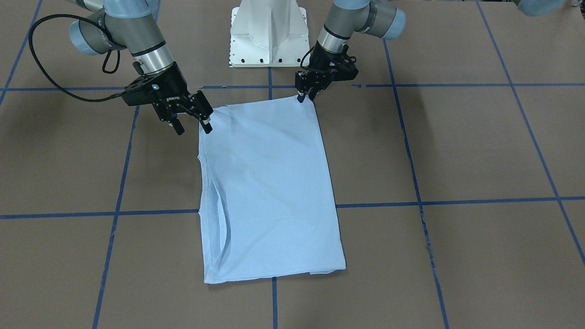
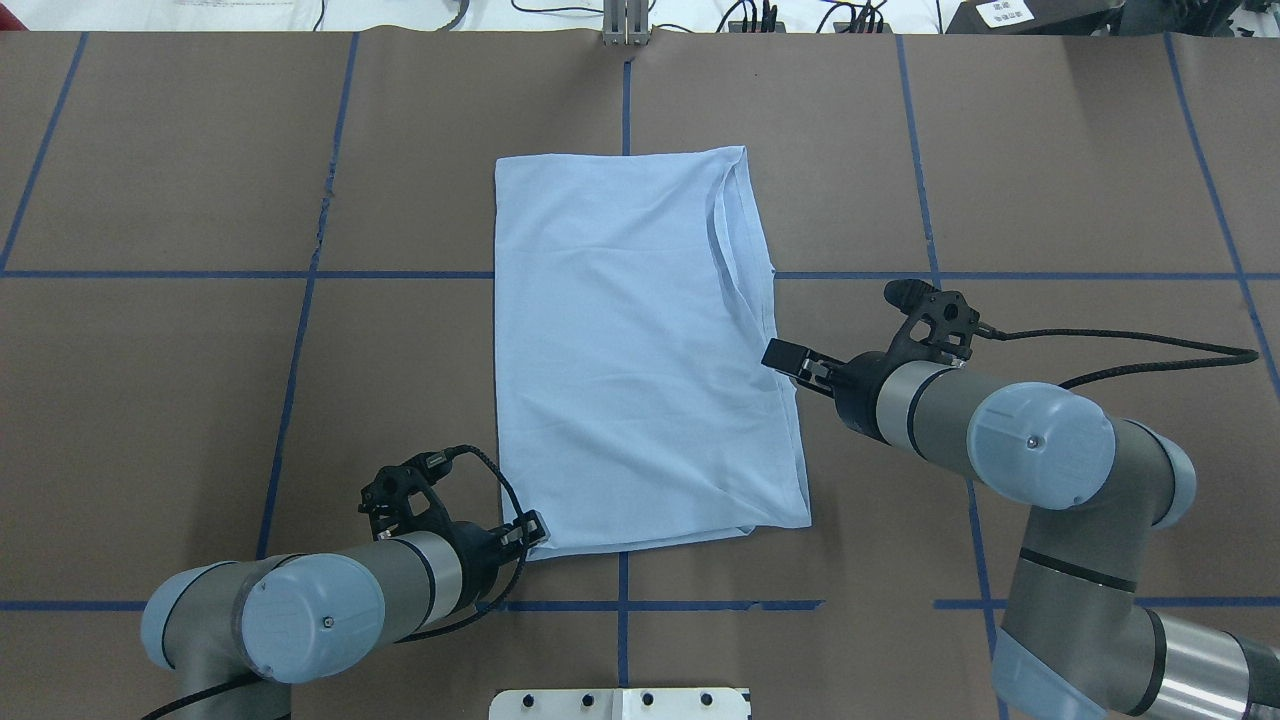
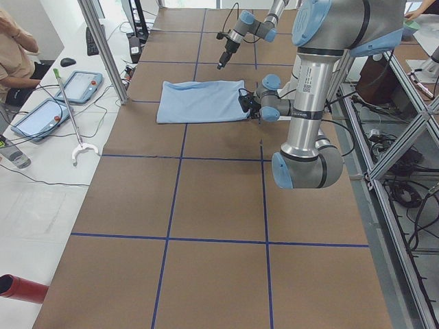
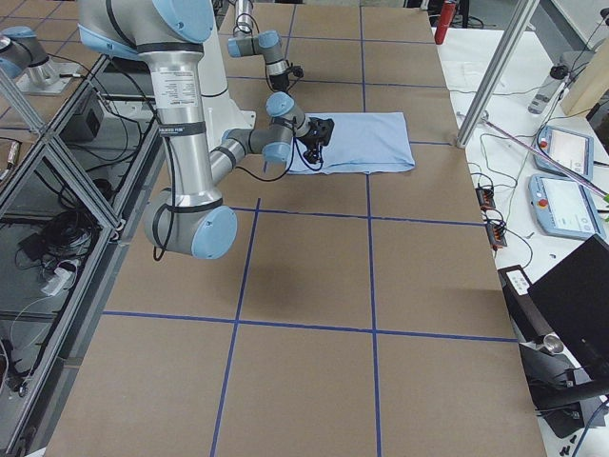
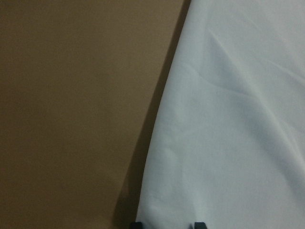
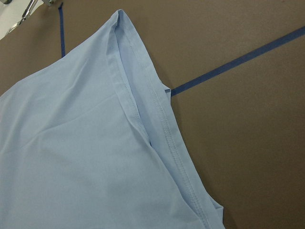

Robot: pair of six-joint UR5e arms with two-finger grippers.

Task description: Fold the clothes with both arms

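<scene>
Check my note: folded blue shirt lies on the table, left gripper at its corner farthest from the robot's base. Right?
No. The left gripper is at the corner of the shirt nearest the base, as the overhead exterior view shows. The rest holds.

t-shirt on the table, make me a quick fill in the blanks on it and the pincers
The folded T-shirt is light ___.
It lies flat on a ___ table with blue tape lines.
The right pincer has its jaws ___.
The left pincer sits at one ___ of the T-shirt.
Missing: blue; brown; open; corner.
</scene>
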